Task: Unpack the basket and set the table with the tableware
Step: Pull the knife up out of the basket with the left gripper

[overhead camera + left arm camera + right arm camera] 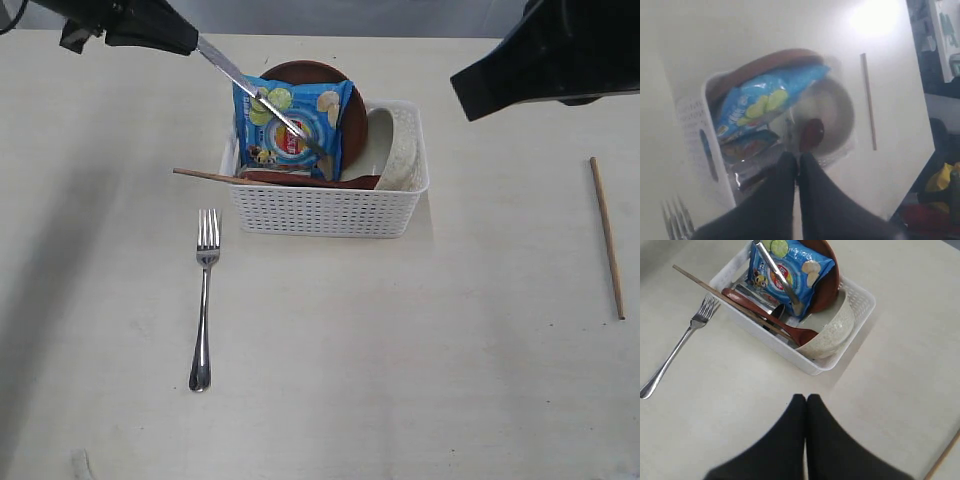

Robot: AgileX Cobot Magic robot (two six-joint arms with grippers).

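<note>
Left gripper (798, 161) clamped on shiny steel knife (240, 80), handle slanting over blue chip bag (292, 125) in white lattice plastic basket (320, 210); right gripper (806, 401) pinched together, empty; best lift handle clear, then lay near steel fork (204, 300) at basket's 7 o'clock.

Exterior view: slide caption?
Left hand holds the knife angled over the basket; fork and one chopstick already lie on the table.

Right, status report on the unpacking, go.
Left gripper shut on knife, handle slanting over basket. Right gripper shut, empty. Fork, one chopstick on table; bowl, plate, spoon in basket. Chip bag close by knife handle.
</note>
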